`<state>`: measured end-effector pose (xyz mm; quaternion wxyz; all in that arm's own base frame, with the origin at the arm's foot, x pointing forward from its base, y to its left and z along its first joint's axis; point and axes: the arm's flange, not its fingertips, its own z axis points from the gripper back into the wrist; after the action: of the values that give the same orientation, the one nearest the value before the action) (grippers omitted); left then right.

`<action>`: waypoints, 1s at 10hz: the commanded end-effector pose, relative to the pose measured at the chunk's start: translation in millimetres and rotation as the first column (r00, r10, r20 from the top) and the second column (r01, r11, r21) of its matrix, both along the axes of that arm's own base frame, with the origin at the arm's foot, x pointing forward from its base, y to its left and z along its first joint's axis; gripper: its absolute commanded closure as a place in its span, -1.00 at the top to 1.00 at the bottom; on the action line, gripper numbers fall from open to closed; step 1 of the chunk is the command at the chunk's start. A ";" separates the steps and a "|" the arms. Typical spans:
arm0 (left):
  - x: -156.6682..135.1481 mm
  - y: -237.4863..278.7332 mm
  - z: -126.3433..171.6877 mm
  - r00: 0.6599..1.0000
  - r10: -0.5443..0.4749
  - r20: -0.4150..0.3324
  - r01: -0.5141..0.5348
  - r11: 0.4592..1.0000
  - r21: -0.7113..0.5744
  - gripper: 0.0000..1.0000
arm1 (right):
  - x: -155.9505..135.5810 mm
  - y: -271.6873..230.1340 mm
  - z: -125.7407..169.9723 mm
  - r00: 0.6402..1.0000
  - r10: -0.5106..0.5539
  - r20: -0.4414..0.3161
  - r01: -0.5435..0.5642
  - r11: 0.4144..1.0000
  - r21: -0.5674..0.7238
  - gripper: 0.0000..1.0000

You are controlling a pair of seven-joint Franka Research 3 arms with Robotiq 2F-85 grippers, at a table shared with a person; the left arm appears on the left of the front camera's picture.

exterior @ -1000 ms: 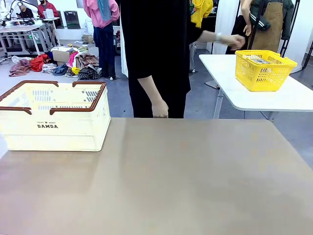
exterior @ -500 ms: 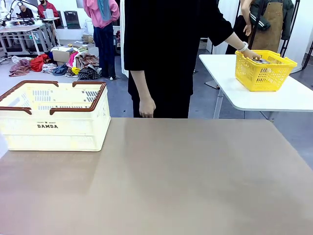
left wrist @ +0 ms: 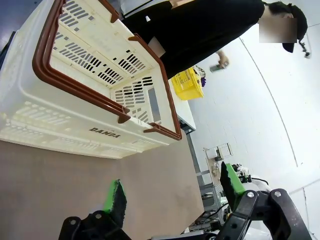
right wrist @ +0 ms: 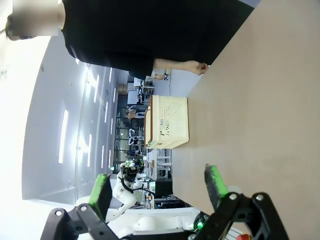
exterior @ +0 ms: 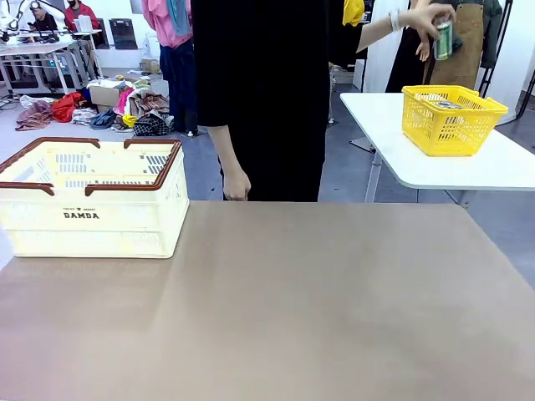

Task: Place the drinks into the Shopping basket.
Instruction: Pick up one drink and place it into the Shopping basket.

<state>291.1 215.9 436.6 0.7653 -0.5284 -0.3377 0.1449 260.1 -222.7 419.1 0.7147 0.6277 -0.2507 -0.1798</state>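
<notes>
- I count one Shopping basket (exterior: pixel 88 196), cream-white with a brown rim, on the brown tabletop (exterior: pixel 318 309).
- One yellow mesh basket (exterior: pixel 451 125) sits on the white tabletop (exterior: pixel 501 167). That makes two baskets and two tabletops.
- I can see one green can (exterior: pixel 443 39), held in the raised hand (exterior: pixel 425 17) of the one person across from me.
- That person shows two hands: the raised one and a lowered hand (exterior: pixel 236 185).
- I have two end effectors, the left end effector (left wrist: pixel 171 180) and the right end effector (right wrist: pixel 156 176). Each has two green-padded fingers.
</notes>
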 end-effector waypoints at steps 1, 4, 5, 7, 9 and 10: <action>-0.8 1.9 -0.6 1.000 -0.011 0.006 0.011 1.000 0.002 1.00 | -1.2 -0.4 1.9 1.000 0.007 0.004 -0.007 1.000 0.008 1.00; -0.8 1.9 -0.6 1.000 -0.011 0.006 0.011 1.000 0.002 1.00 | -1.2 -0.4 1.9 1.000 0.007 0.004 -0.007 1.000 0.008 1.00; -0.8 1.9 -0.6 1.000 -0.011 0.006 0.011 1.000 0.002 1.00 | -1.2 -0.4 1.9 1.000 0.007 0.004 -0.007 1.000 0.008 1.00; -0.8 1.9 -0.6 1.000 -0.011 0.006 0.011 1.000 0.002 1.00 | -1.2 -0.4 1.9 1.000 0.007 0.004 -0.007 1.000 0.008 1.00; -0.8 1.9 -0.6 1.000 -0.011 0.006 0.011 1.000 0.002 1.00 | -1.2 -0.4 1.9 1.000 0.007 0.004 -0.007 1.000 0.008 1.00; -0.8 1.9 -0.6 1.000 -0.011 0.006 0.011 1.000 0.002 1.00 | -1.2 -0.4 1.9 1.000 0.007 0.004 -0.007 1.000 0.008 1.00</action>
<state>291.0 215.9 436.6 0.7652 -0.5287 -0.3377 0.1448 259.9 -222.6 419.2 0.7146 0.6280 -0.2505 -0.1796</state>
